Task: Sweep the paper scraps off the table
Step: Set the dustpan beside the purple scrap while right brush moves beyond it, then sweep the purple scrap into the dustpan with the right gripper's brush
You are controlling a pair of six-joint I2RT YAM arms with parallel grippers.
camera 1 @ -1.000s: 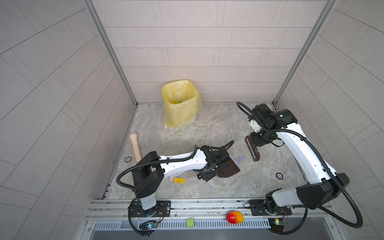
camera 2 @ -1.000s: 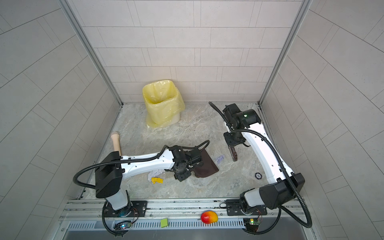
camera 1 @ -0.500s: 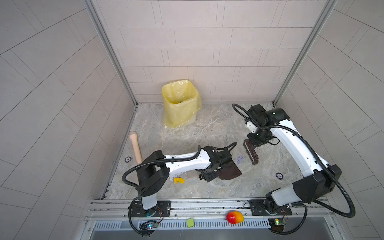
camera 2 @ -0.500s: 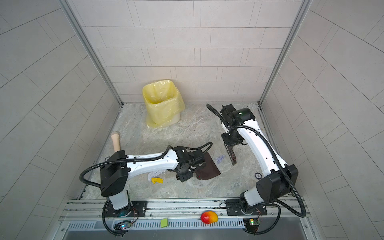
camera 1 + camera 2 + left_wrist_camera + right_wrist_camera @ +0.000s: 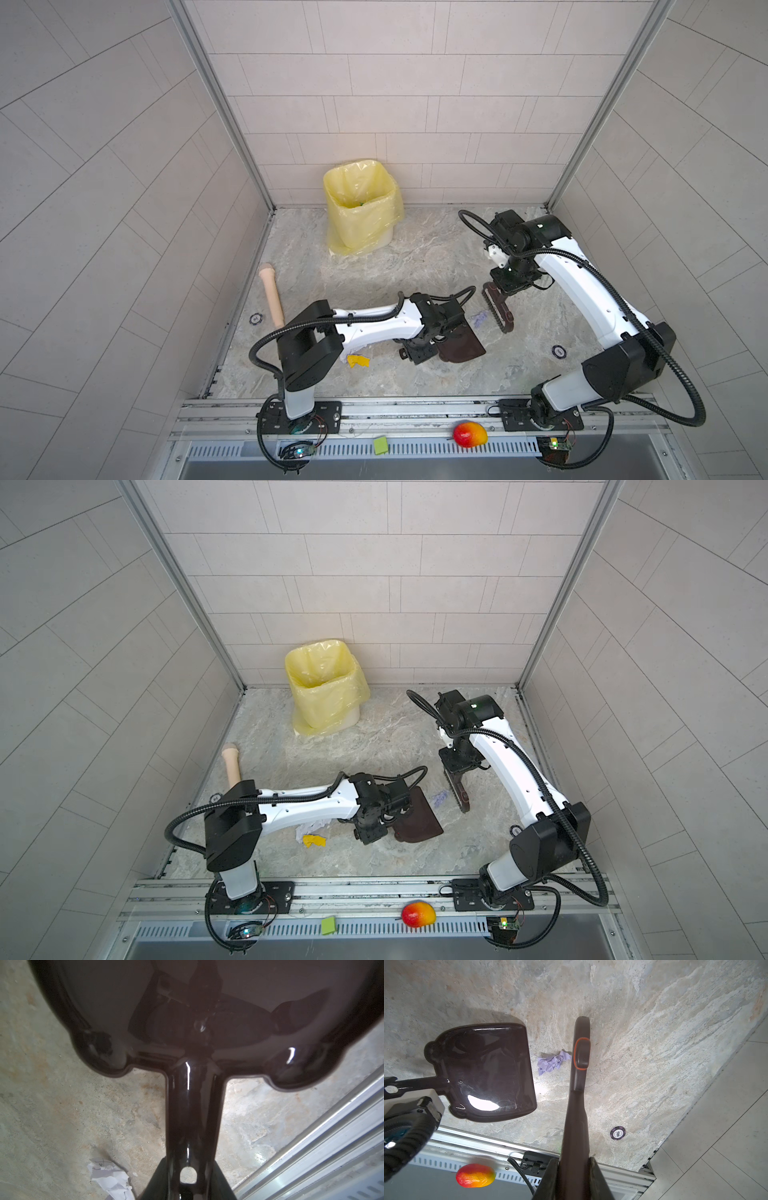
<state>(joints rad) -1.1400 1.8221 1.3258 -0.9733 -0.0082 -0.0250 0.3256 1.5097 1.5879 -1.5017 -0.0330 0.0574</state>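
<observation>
With my left gripper [image 5: 188,1182] clamped on the dustpan [image 5: 485,1072] handle and my right gripper [image 5: 574,1176] clamped on the brush [image 5: 579,1076] handle, a lavender scrap [image 5: 551,1062] lies on the table [image 5: 643,1043] between pan and brush, at the pan's 1 o'clock in a top view, with a yellow scrap [image 5: 358,360] and a white scrap [image 5: 309,828] at its 9 o'clock.

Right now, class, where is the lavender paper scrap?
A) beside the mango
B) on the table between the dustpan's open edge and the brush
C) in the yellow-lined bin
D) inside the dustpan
B: in the right wrist view the lavender scrap lies on the bare table, with the dustpan on one side and the brush on the other.
</observation>
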